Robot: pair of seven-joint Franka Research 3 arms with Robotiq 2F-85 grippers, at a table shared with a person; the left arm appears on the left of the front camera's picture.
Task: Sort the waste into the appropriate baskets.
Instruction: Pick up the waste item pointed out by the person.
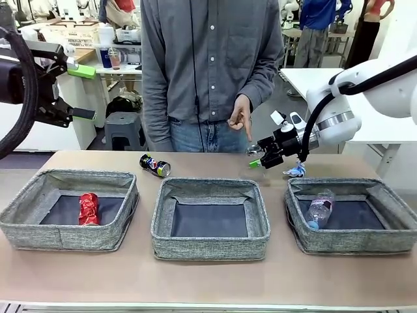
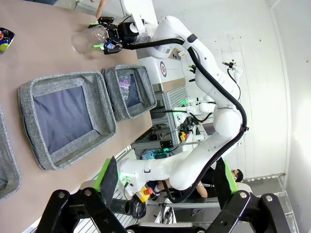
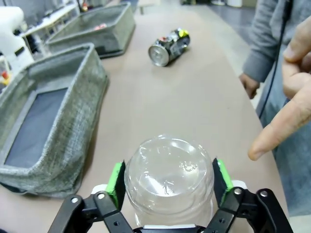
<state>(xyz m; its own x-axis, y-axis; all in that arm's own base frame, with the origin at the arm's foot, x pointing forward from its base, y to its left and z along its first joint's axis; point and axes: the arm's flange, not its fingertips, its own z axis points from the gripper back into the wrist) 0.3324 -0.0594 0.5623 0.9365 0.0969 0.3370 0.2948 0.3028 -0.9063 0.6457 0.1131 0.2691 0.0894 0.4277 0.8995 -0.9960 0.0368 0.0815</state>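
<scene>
Sorting partly done. Left gripper (image 1: pixel 83 92) is held raised, jaws apart. Crushed red can (image 1: pixel 88 208) is binned in left basket (image 1: pixel 39 229). Dark blue soda can (image 1: pixel 155 165) is left on table (image 1: pixel 208 280). Nothing is binned in middle basket (image 1: pixel 208 246). Clear plastic cup (image 3: pixel 169 174) is clamped by right gripper (image 1: pixel 257 156), with crumpled wrapper (image 1: pixel 296 171) just beside. Clear plastic bottle (image 1: pixel 319 207) is binned in right basket (image 1: pixel 352 238).

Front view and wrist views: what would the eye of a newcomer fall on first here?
First, the right gripper beyond the baskets, its pads against a clear plastic cup, with the person's hand pointing down just beside it. Then the three grey baskets in a row: a crushed red can lies in the left one, a clear plastic bottle in the right one. A dark blue soda can lies loose behind them.
</scene>
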